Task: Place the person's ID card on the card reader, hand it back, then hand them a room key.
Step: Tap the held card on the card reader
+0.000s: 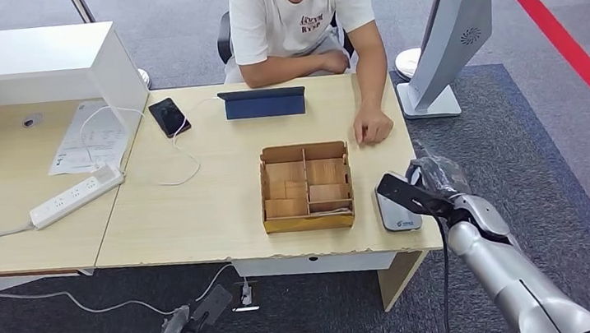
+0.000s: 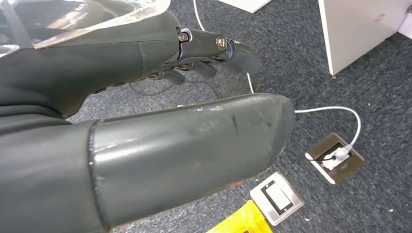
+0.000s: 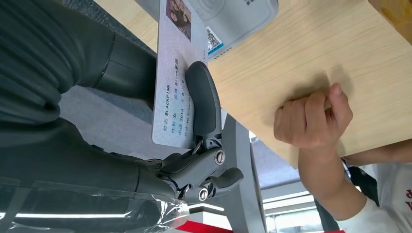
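Currently, item one: ID card, clamped in my right hand fingers, just beside the card reader; not yet placed. Left hand: low, nothing held. Return and room key outstanding.

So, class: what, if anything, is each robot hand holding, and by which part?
The right robot hand pinches the ID card near one short end. The left robot hand holds nothing.

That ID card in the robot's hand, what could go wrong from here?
The right hand pinches the ID card by one end only, so it might slip or tilt. The card reader sits at the table's corner, so a dropped card could fall to the floor. The person's hand rests nearby.
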